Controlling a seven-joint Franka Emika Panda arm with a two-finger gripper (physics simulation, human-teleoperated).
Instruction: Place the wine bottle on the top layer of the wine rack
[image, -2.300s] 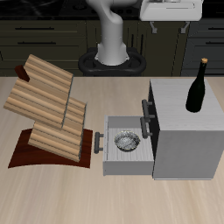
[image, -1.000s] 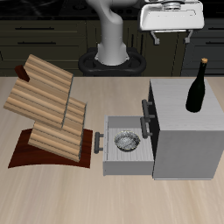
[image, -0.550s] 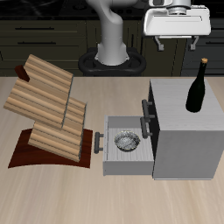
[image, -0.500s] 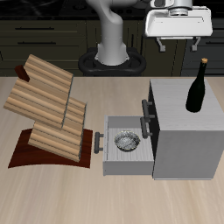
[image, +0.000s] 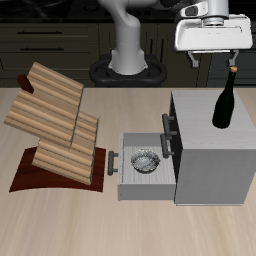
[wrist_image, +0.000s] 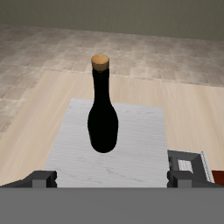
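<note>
The wine bottle (image: 227, 102), dark glass with a yellowish cap, stands upright on top of the grey cabinet (image: 205, 150). My gripper (image: 213, 60) is open and hangs behind the bottle, not touching it. In the wrist view the bottle (wrist_image: 102, 109) stands on the cabinet top, with my two fingertips (wrist_image: 42, 179) spread wide to either side. The wine rack (image: 55, 122), light brown ribbed tiers on a dark reddish base, stands apart on the far side of the table from the cabinet. Its top layer is bare.
The cabinet's drawer (image: 143, 170) is pulled open toward the rack and holds a small metal bowl (image: 146, 161). The robot's base (image: 128, 55) stands at the table's back.
My gripper has moved sideways and down from behind the table's middle to a spot behind the bottle. The bottle, rack and drawer have not moved.
</note>
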